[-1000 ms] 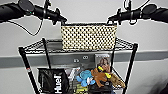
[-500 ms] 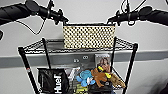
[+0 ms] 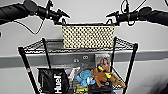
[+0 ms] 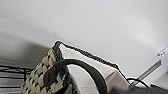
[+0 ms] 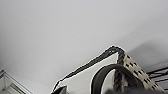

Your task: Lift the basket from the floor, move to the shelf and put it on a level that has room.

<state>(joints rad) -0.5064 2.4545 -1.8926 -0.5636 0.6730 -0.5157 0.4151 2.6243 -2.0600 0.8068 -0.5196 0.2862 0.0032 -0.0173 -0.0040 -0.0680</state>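
Basket placement is looking nearly done: the rectangular cream woven basket with dark speckled weave [image 3: 88, 36] is sitting on the top wire-grid tier [image 3: 123, 44] of the tall black wire rack [image 3: 26, 65], base apparently resting on the grid. Judging by that, retreat is what's remaining. Left gripper [image 3: 60, 15] and right gripper [image 3: 112, 15] are hanging at the basket's ends by the dark loop handles [image 4: 82, 70]; both jaws are released. Dark rim and white cloth lining [image 5: 86, 78] are looking intact, basket sitting level.
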